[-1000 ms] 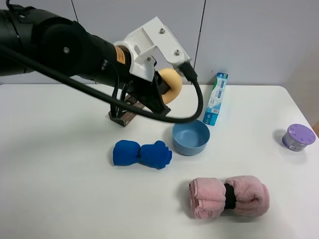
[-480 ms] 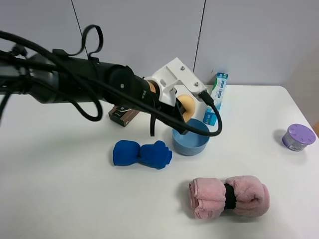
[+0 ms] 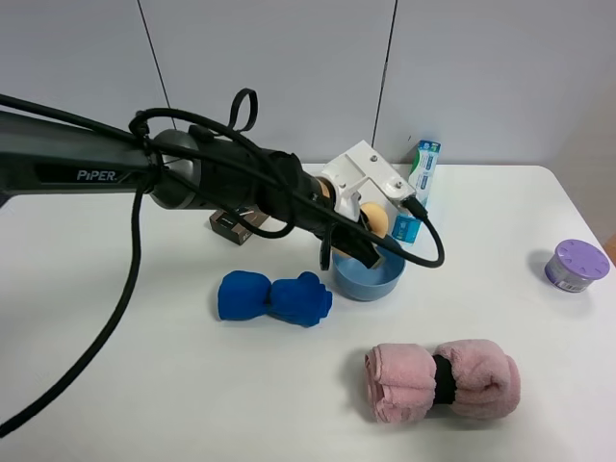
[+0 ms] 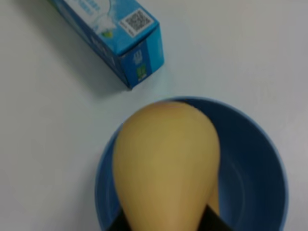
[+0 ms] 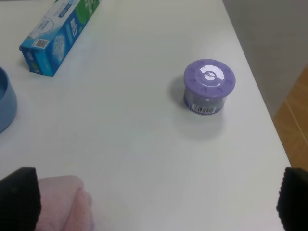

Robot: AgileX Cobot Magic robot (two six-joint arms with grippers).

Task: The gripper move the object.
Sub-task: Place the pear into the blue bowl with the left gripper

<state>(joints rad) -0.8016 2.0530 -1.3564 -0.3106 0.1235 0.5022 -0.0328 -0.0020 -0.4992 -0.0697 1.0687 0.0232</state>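
Observation:
The orange-tan fruit [image 3: 376,220] is held in my left gripper [image 3: 365,238], which is shut on it, just over the blue bowl [image 3: 372,285] and reaching into its mouth. In the left wrist view the fruit [image 4: 166,161] fills the middle, with the bowl's rim [image 4: 271,159] around it and dark fingers [image 4: 212,223] at its base. Whether the fruit touches the bowl's floor is hidden. My right gripper [image 5: 154,204] is open and empty, its fingertips [image 5: 18,198] spread wide over the table's right part; it does not show in the exterior view.
A blue toothpaste box [image 3: 421,190] lies behind the bowl. A brown box [image 3: 234,226] sits under the left arm. A blue cloth roll [image 3: 274,296] lies left of the bowl, a pink towel roll [image 3: 441,378] in front. A purple lidded container [image 3: 576,265] stands far right.
My left arm has swung right and down, carrying the fruit from above the brown box to the blue bowl. Nothing else on the table has moved.

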